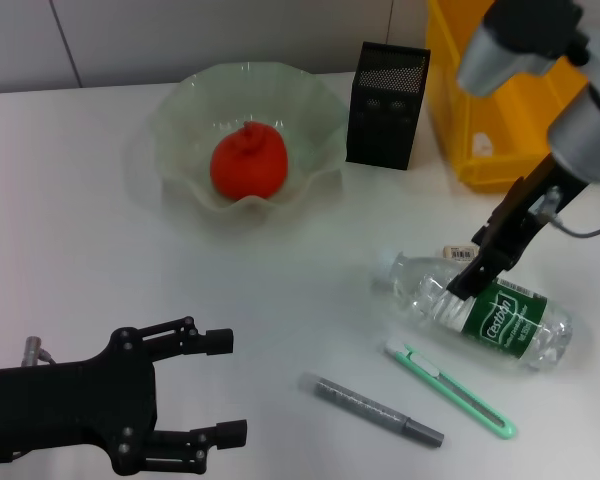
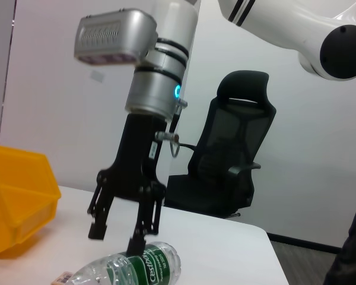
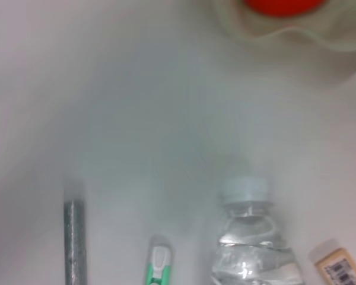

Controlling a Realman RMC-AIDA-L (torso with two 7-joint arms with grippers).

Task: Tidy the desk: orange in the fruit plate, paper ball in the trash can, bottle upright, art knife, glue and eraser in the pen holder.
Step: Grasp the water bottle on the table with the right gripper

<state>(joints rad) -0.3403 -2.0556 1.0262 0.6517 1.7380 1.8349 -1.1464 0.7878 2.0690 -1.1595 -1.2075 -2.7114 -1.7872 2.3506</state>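
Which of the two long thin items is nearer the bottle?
The green art knife, lying just below the bottle; the grey glue stick lies farther left.

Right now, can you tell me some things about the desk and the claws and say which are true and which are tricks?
1. The orange is in the fruit plate. True.
2. The bottle stands upright. False: it lies on its side on the desk.
3. The right claw is open over the bottle. True.
4. The art knife is in the pen holder. False: it lies on the desk.
5. The left claw holds the glue. False: it is open and holds nothing.
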